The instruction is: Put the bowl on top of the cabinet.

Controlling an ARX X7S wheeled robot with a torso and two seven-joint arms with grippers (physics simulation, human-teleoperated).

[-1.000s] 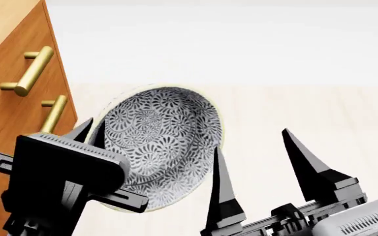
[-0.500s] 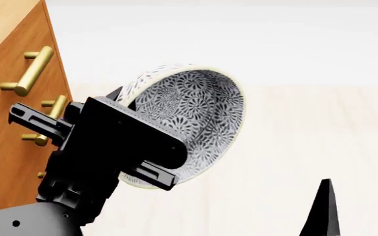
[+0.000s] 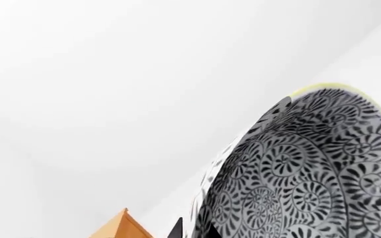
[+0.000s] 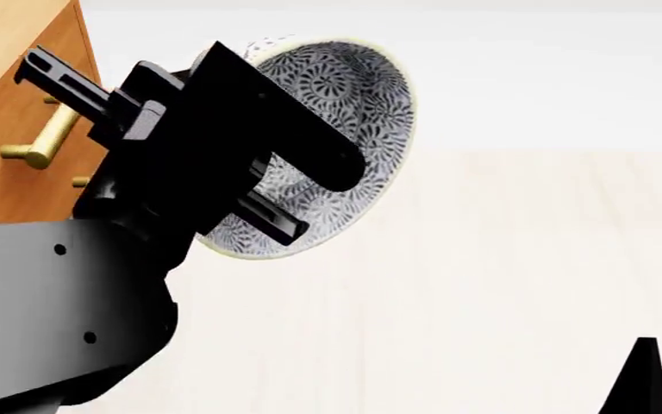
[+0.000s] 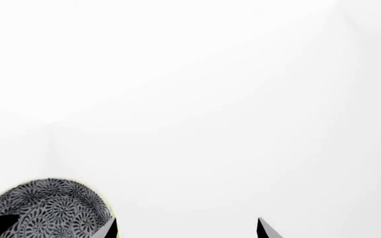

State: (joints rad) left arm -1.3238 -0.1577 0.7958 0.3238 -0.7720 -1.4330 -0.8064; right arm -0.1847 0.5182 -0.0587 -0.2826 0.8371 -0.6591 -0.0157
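Gripping 1 bowl [image 4: 354, 95] by rim: left gripper [image 4: 265, 183] | bowl tilted, grey-black floral, pale rim | 1 cabinet [image 4: 15, 112] | right gripper [image 5: 187, 229] fingertips apart, empty

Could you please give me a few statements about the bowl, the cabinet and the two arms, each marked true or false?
1. The left gripper holds the bowl in the air. True.
2. The bowl sits level on the cabinet. False: it is tilted steeply, beside the cabinet front.
3. The bowl is plain white. False: it has a dense dark floral pattern.
4. The right gripper holds nothing, with its jaws apart. True.
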